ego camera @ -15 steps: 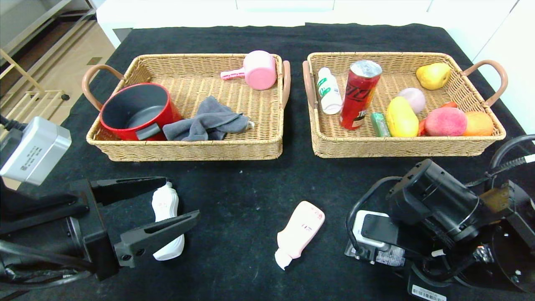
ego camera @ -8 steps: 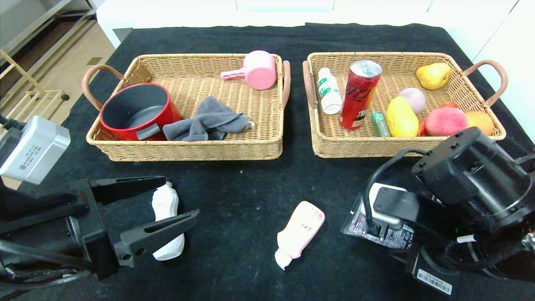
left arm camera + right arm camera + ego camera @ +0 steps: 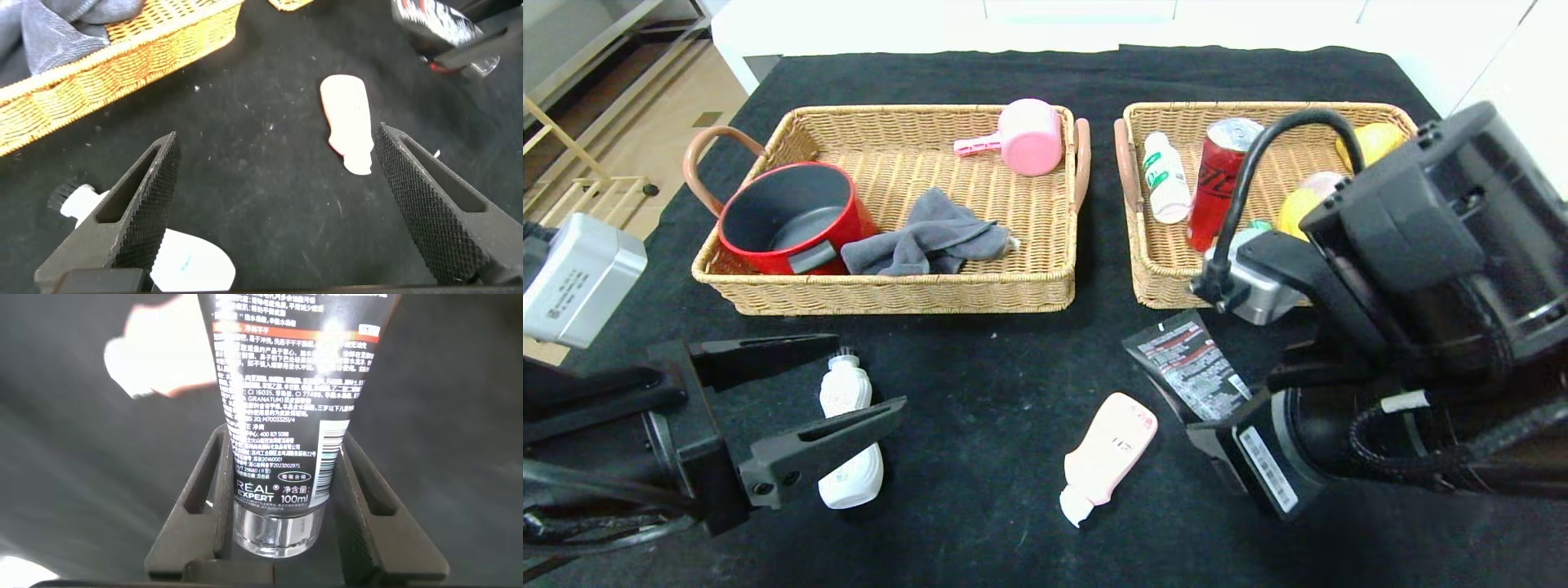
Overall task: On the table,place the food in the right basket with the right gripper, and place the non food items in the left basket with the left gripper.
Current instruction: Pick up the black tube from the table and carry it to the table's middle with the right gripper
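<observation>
The right pincer (image 3: pixel 282 502) has risen off the counter (image 3: pixel 1013 351) clamped on the dark printed tube (image 3: pixel 1188 367), a non-food item in the wrong arm, so a handover or set-down seems likely. It now hangs just before the right basket (image 3: pixel 1152 286), masking much of the food. The left pincer (image 3: pixel 825 384) stays spread wide around the white curvy bottle (image 3: pixel 849 433). The pale pink squeeze tube (image 3: pixel 1107 453) lies between the arms, and open cloth leads to the left basket (image 3: pixel 890 294).
</observation>
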Available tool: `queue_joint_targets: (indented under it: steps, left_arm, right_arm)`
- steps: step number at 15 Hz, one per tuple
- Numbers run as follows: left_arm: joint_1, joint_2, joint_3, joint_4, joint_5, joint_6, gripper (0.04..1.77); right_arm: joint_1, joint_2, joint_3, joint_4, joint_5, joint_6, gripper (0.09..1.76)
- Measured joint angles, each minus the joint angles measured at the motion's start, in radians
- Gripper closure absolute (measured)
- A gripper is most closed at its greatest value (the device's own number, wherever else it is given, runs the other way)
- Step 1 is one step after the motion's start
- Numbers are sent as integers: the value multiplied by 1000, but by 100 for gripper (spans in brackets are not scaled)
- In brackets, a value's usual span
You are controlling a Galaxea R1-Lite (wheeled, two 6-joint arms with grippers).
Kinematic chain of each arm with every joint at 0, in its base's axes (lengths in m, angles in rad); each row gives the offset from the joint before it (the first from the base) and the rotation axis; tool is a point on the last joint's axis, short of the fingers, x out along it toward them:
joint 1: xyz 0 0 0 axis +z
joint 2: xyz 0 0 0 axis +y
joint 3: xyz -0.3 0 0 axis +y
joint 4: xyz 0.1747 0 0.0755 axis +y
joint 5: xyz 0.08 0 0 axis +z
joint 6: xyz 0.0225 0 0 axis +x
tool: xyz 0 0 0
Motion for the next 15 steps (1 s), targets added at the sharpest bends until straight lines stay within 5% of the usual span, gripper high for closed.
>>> queue_joint_targets:
  steps: [4,15]
  left_arm:
    - [12,-7,-6,-1,0,1,9]
    - [27,-16,-13,-1,0,0,9]
  right_arm:
    - [21,95,-153,-1,78,250,109]
    - [54,314,-194,-364,103,390,110]
